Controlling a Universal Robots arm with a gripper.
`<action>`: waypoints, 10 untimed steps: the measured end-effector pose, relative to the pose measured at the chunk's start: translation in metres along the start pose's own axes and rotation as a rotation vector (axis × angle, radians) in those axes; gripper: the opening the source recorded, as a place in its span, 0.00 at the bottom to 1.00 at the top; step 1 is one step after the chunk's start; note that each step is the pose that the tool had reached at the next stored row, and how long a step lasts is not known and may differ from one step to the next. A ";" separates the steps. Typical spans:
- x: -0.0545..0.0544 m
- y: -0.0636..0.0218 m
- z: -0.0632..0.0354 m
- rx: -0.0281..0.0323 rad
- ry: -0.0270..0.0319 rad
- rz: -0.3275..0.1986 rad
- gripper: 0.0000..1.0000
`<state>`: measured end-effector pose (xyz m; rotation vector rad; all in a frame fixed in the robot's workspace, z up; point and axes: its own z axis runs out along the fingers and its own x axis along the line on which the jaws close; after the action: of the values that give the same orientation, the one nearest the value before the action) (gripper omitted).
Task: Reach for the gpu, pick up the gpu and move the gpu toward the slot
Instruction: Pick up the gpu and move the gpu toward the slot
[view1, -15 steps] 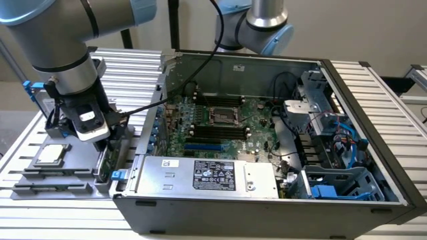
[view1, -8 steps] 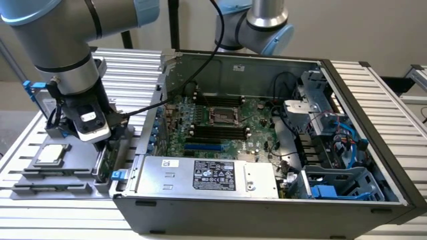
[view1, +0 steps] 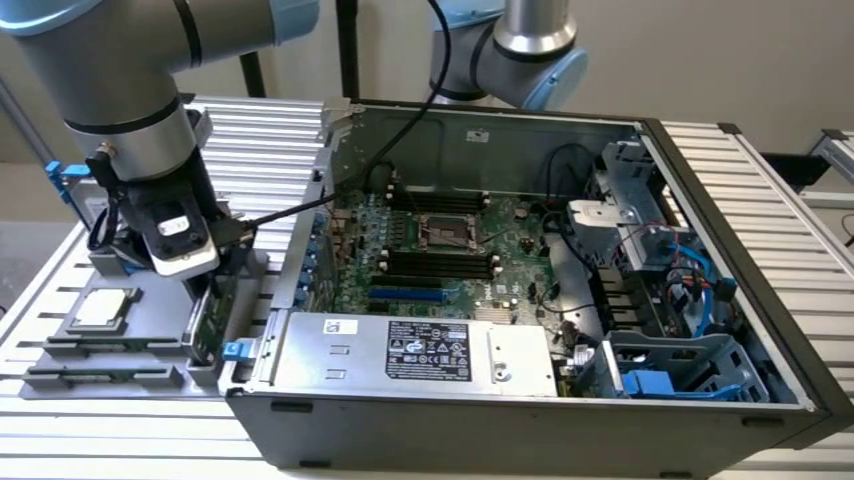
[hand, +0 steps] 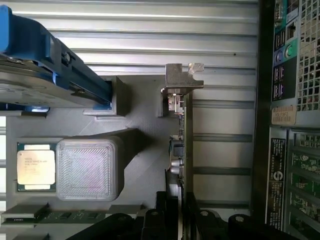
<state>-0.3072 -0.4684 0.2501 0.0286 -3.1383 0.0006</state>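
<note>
Finds the gripper (hand: 183, 207) down low at the exterior view's left, hanging from the grey arm (view1: 127, 110) over a grey fixture tray (view1: 134, 358) just beside the open computer case (view1: 534, 425). Sits right over the gpu (hand: 186, 145), at the end of the card away from its silver bracket (hand: 181, 82). Cannot tell the claw's state: pinching the card, or spread just clear of it. Shows the gpu standing on edge in its holder, seated there and not lifted, along the side of the tray nearest the case, thin and dark edge-on with a sliver of green. Puts the small square silver chip (hand: 35, 170) well apart from the card, toward the exterior view's left on the same tray, just beside a ribbed grey block (hand: 87, 167). Has the hard drive with blue rails (hand: 35, 70) farther back on the tray, also clear of the card. Holds, inside the case toward the exterior view's right, a green motherboard (view1: 441, 265) with blue card slots (view1: 407, 294) at its near edge, well apart from the gpu, and a silver power supply (view1: 414, 350) along the near wall. Rests tray and case alike on a ribbed aluminium table (view1: 767, 200), with bare slats between card and case.
</note>
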 end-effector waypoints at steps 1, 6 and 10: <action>0.000 0.0000 -0.0025 0.0001 0.0002 0.000 0.26; 0.000 0.0000 -0.0216 0.0000 0.0006 -0.001 0.26; -0.002 -0.0002 -0.0399 -0.0002 0.0010 -0.002 0.26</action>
<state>-0.3054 -0.4685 0.2901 0.0310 -3.1373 0.0003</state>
